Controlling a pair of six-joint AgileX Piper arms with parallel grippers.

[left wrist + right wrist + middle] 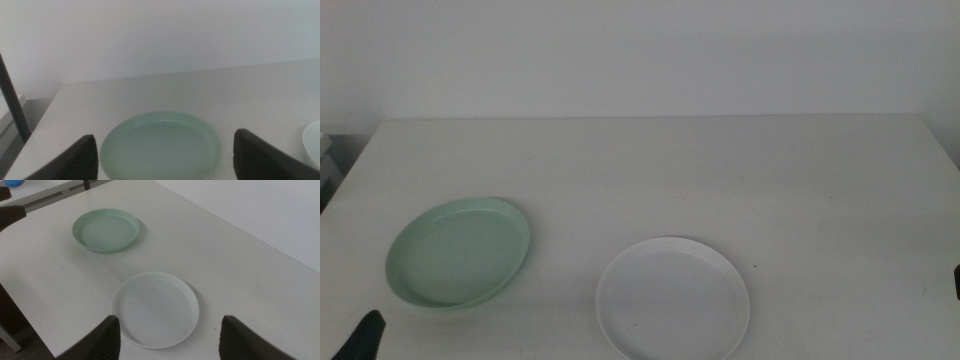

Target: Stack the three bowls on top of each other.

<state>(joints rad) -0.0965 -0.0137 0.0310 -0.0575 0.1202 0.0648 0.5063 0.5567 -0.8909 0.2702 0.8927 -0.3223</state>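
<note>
A pale mint green bowl (458,252) lies on the table's left side, and a white bowl (672,298) sits near the front edge at the centre. Both are empty and apart from each other. My left gripper (165,135) hangs low just in front of the green bowl (160,145), open, with nothing between its jaws; only a dark tip of the left gripper (365,336) shows in the middle view. My right gripper (170,319) is open high over the table to the right of the white bowl (155,309), holding nothing. The green bowl (106,230) lies beyond it.
The white table (720,170) ends at a pale wall behind. A thin dark pole (12,100) stands off the table's left corner. A lower side surface with a blue object (10,182) lies beyond the table's left edge.
</note>
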